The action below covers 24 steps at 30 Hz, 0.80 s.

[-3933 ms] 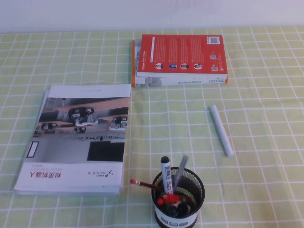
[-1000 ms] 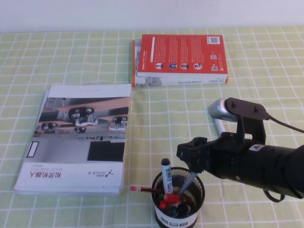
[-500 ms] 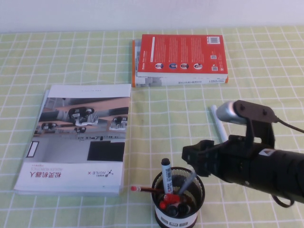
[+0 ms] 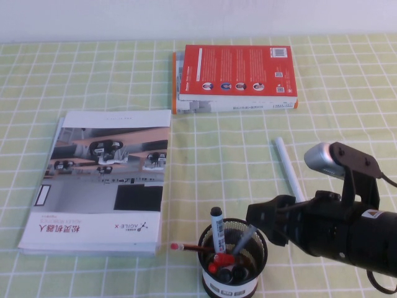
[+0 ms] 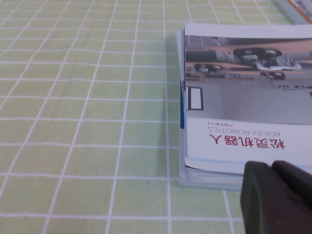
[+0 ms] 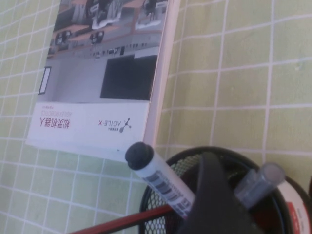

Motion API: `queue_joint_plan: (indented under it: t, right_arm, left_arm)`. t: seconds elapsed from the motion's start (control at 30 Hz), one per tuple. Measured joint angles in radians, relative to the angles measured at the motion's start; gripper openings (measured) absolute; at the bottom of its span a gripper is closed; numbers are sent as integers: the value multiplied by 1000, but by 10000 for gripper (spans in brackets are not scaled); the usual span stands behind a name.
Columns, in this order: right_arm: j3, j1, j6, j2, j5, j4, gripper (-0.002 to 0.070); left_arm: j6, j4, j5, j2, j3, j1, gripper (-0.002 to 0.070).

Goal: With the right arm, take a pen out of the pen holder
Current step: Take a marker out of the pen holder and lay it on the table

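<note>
- Right gripper (image 4: 257,218) of the matte black right arm, reaching in low from 4 o'clock, hangs at the rim of the pen holder (image 4: 231,287), jaws spread wide and clamped on nothing.
- The pen holder, a round black wire-mesh cup with a white label band, stands at 6 o'clock on the table.
- In the right wrist view one dark finger (image 6: 214,195) dips between a white marker (image 4: 216,228) with a black cap and a translucent grey pen (image 4: 246,238), both leaning in the cup.
- A slim red pencil (image 4: 186,247) pokes out of the cup toward 9 o'clock.
- A smooth white pen (image 4: 288,167) lies loose at 3 o'clock, just beyond the arm.
- A glossy brochure (image 4: 105,180) lies flat at 9 o'clock; a thick red book (image 4: 236,77) lies at 12 o'clock.
- A green tablecloth (image 4: 93,74) checked with white lines covers the table.
- Left gripper (image 5: 272,168), seen only by its own camera, hovers just off the brochure's title end, its rounded black fingers (image 5: 258,190) pressed together.
</note>
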Motion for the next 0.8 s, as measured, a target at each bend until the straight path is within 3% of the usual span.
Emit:
queue_joint_plan:
  t: [0.8]
  right_arm:
    - [12,60,0,35,-61,24,349]
  left_arm:
    - [0,0,0,0,0,0,-5]
